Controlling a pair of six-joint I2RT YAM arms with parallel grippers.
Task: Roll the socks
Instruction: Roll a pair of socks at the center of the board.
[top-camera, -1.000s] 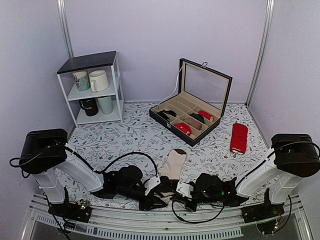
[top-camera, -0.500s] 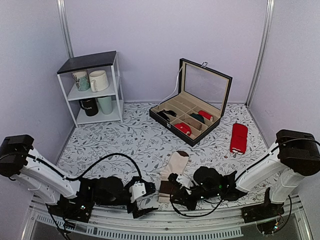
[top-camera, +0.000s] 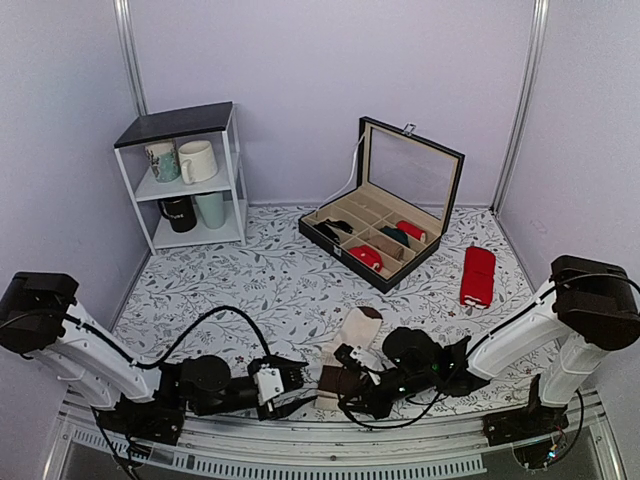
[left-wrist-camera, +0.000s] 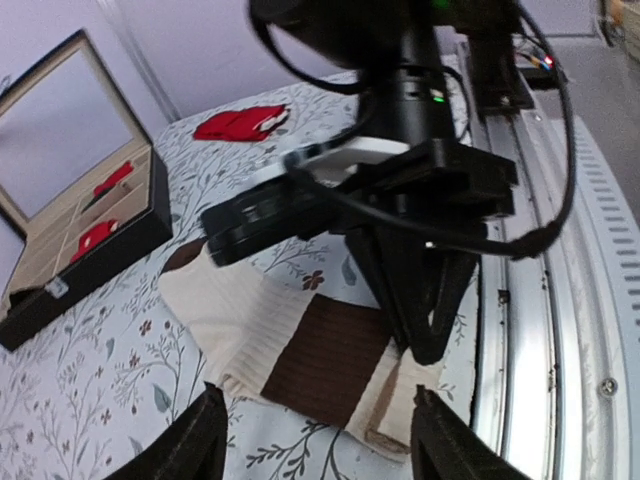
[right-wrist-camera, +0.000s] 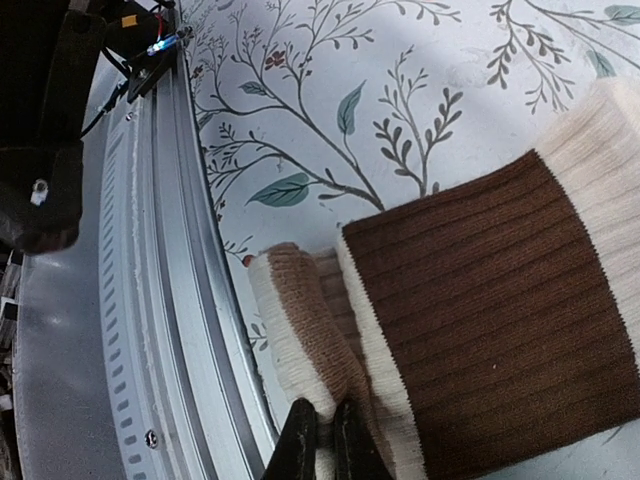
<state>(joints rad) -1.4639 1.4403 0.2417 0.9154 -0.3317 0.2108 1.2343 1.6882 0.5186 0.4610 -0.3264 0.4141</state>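
I think I am at the very start of the roll. The socks lie flat on the flowery table, close to the metal rail at the front, between my two claws. The near end, with the tan band, is lifted and curled over a little. There is no full turn yet.

On the left, the left claw is raised near the rail, just beside the near end of the socks. In its own camera its two fingers stand wide apart. Nothing is between them, and I cannot see them touch anything.

On the right, the right claw is down on the near end of the socks. Its fingers are almost together and pinch the tan edge. The left camera shows it from the front, pointing down onto that same corner.

Next, I think the right claw must keep its pinch and turn the tan end over, away from the rail and toward the brown-tipped toe. The roll should be snug. The cloth is soft and could slide or flop open. So I think the left claw should come in and press the socks down, or grab the other corner, so both sides roll evenly.
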